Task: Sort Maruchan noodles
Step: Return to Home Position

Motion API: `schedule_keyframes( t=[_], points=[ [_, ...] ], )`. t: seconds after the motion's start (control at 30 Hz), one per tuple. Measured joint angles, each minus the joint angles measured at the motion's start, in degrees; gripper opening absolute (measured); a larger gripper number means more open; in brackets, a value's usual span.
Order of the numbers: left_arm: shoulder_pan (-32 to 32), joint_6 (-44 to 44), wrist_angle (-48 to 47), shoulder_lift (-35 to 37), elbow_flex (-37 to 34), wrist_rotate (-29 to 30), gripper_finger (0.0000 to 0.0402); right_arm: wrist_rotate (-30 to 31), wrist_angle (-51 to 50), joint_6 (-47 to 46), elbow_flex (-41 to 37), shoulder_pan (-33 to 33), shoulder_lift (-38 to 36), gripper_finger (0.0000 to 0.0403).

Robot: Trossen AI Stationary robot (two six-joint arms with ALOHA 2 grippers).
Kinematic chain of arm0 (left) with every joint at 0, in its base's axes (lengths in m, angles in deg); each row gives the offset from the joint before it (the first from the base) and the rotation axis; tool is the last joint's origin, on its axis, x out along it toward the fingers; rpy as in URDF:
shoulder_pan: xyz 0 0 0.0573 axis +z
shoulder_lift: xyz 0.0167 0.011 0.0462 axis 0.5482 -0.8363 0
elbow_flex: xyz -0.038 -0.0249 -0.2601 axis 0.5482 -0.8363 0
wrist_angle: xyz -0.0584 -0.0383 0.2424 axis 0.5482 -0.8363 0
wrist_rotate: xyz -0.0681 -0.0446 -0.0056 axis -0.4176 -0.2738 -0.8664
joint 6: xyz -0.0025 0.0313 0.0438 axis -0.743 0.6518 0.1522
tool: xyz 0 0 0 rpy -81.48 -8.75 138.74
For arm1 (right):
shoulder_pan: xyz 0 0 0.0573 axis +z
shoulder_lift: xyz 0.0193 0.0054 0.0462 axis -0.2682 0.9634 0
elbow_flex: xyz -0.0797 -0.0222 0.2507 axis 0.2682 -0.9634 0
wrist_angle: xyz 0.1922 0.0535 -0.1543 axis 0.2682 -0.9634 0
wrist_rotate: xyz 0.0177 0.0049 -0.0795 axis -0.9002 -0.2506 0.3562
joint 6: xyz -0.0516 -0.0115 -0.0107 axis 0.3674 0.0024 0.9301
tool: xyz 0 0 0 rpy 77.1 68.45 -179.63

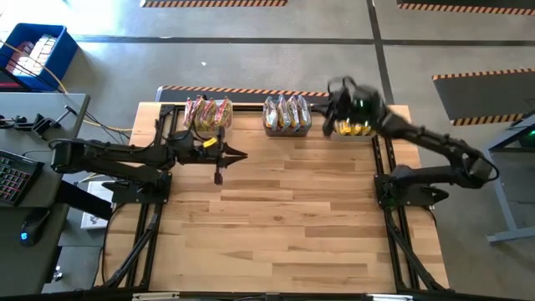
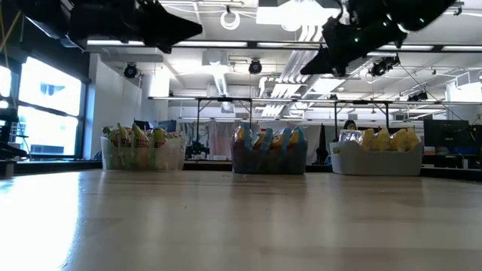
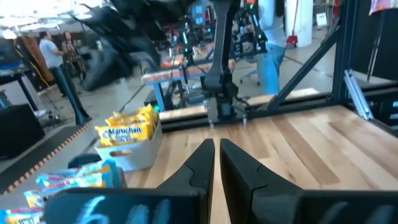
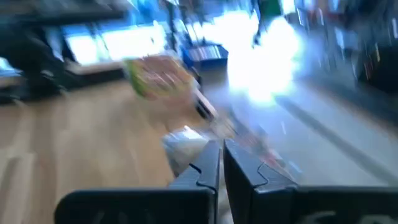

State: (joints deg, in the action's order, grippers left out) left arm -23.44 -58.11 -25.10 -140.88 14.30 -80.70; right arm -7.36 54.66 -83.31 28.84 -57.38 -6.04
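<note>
Right gripper [image 4: 221, 155] pressed together, empty, above white bin [image 2: 376, 162].
Left gripper [image 3: 216, 152] closed too, empty, well apart from that bin; yellow Maruchan noodles [image 3: 127, 127] sit inside it.

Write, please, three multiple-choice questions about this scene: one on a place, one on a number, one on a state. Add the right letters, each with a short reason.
1. Where do the bins stand on the table?
A. Side by side along one edge
B. In its middle
C. Stacked in one corner

2. How many bins hold noodle packs?
A. One
B. Three
C. Five

3. How are the fingers of the left gripper?
A. Wide open
B. Shut on a yellow pack
C. Shut, with nothing between them

Answers:
1 A: the high view shows them lined up at one edge.
2 B: the low view shows three filled bins.
3 C: the left wrist view shows the fingers together and empty.
</note>
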Motion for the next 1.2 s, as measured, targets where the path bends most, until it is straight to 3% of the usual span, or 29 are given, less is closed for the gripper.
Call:
schedule_keyframes(
  t=[0.17,0.33,0.63,0.93,1.2],
  points=[
    [0.0,0.0,-1.9,3.8,0.0,0.0,0.0016,2.6,27.2,2.4,-16.6,9.2,-3.6,0.0005],
    [-0.1,-0.5,-3.5,4.5,0.0,0.0,0.0016,9.1,37.9,4.1,-25.8,15.5,-6.4,0.0001],
    [1.6,-1.5,4.2,5.8,-9.0,-0.2,0.0016,15.3,28.7,4.2,-28.0,22.8,-15.9,0.0],
    [3.5,-3.5,4.0,16.8,-16.6,0.0,0.0016,25.3,15.4,3.5,-28.0,30.4,-23.6,0.0],
    [4.2,-4.0,-10.2,30.5,-18.3,0.1,0.0016,30.8,13.5,4.1,-28.0,36.5,-25.0,0.0]
  ],
)
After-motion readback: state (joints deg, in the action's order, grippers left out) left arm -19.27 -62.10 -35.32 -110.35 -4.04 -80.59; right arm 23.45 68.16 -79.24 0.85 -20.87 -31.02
